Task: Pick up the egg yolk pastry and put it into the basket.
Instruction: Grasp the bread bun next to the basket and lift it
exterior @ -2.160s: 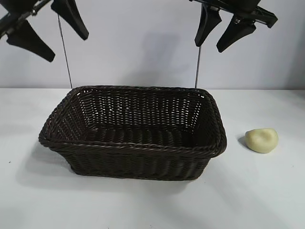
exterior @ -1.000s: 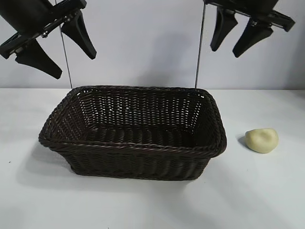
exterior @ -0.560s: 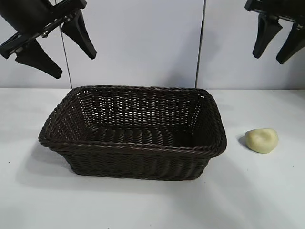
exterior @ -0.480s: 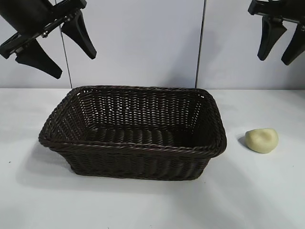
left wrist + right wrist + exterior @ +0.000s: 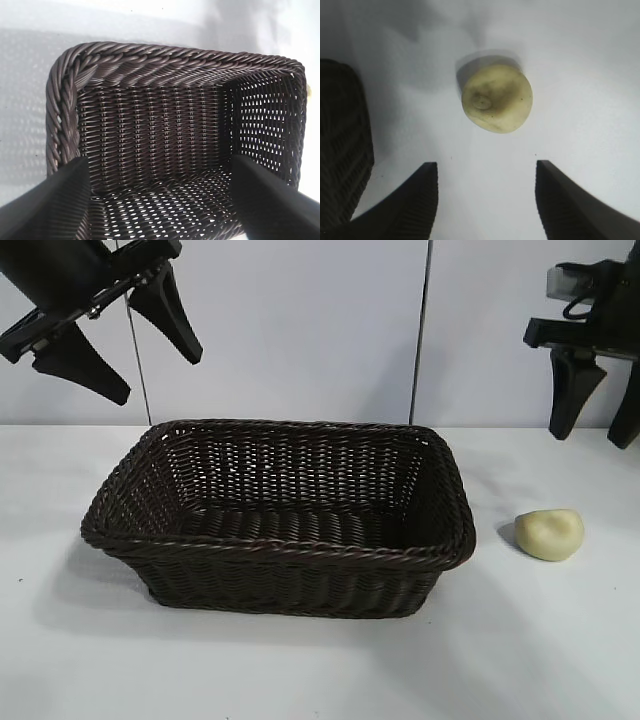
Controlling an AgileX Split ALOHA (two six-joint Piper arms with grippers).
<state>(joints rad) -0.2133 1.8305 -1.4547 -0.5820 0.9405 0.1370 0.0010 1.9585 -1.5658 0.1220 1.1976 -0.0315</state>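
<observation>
While your right gripper [image 5: 598, 435] is hanging over the white worktop [image 5: 300, 660] with its fingers spread and nothing between them, the small pale yellow rounded egg yolk pastry [image 5: 549, 534] is sitting below it, just beside the big dark brown woven wicker basket [image 5: 276, 540], not touching it. Your left gripper [image 5: 115, 345] is hovering spread wide above the basket's far left corner.

The dark brown woven wicker basket [image 5: 277, 515] is sitting mid-bench [image 5: 300, 670]; at its 3 o'clock, the small pale yellow pastry [image 5: 549, 534] is lying under the spread right pincer [image 5: 600, 425].
</observation>
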